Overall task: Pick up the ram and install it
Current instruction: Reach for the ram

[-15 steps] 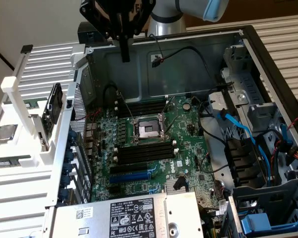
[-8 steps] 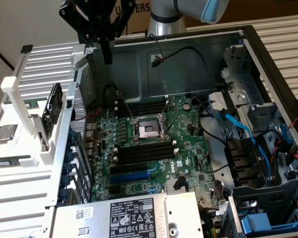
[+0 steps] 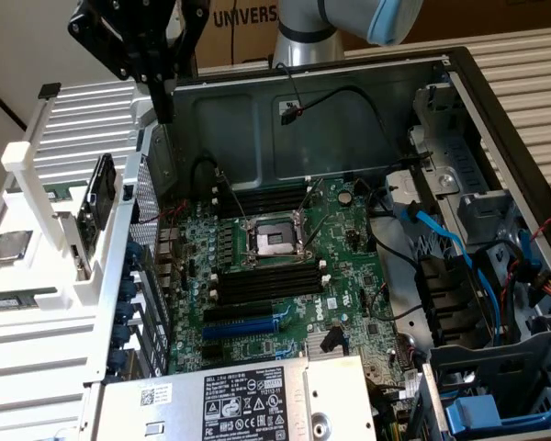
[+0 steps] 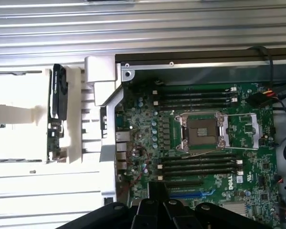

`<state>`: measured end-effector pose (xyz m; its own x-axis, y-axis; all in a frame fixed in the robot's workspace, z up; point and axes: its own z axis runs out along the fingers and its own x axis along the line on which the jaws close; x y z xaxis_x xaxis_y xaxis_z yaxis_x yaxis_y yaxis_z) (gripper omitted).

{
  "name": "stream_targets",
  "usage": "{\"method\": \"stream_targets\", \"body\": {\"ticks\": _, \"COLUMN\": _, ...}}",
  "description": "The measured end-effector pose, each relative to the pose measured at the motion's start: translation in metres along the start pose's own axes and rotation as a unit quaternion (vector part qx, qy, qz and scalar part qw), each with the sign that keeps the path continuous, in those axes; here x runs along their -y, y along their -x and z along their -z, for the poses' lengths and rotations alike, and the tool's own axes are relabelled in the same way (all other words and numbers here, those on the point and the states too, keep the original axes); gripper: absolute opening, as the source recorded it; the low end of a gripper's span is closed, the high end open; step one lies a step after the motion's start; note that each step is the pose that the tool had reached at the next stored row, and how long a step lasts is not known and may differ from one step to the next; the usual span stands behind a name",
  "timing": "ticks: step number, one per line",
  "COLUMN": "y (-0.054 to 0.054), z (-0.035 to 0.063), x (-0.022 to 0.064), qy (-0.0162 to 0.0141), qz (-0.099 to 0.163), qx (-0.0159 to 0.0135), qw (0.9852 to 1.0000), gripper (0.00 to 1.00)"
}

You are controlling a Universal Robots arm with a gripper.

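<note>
over the case wall on the exterior view's left: our pincer [image 3: 166, 112] hangs closed, fingers pressed together with nothing between them; the wrist view has it [image 4: 157, 191] looking down on the board.
case: open computer case [image 3: 248, 129], its side wall just below the pincer.
motherboard: green motherboard [image 3: 349, 230] lying in the case, with the cpu socket [image 3: 271, 243] near its middle.
slots: long black memory slots [image 3: 266, 280] run on both sides of the socket; they look empty to us.
rack: white rack [image 3: 37, 367] outside the case, on the exterior view's left; a black card [image 3: 99, 195] stands on edge in it and a silver cpu chip [image 3: 9, 246] lies flat.
ram: we take the thin stick lying flat in a groove of the rack for the ram [image 3: 18, 300]; it is well apart from the pincer and untouched.
handling: we judge it light, stiff and thin, smooth enough to slip, and likely to crack if bent; the chips and contact edge are best left alone.
hold: we would pinch it by its long edges near mid-length, so that it hangs level and does not twist.
</note>
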<state>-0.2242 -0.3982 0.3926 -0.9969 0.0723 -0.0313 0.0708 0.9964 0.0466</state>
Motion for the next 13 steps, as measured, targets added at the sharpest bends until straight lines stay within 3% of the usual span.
{"method": "stream_targets", "body": {"ticks": 13, "y": -0.059, "z": 0.0019, "x": 0.0037, "qy": -0.0011, "qz": 0.0, "qx": 0.0001, "qw": 1.0, "gripper": 0.1}}
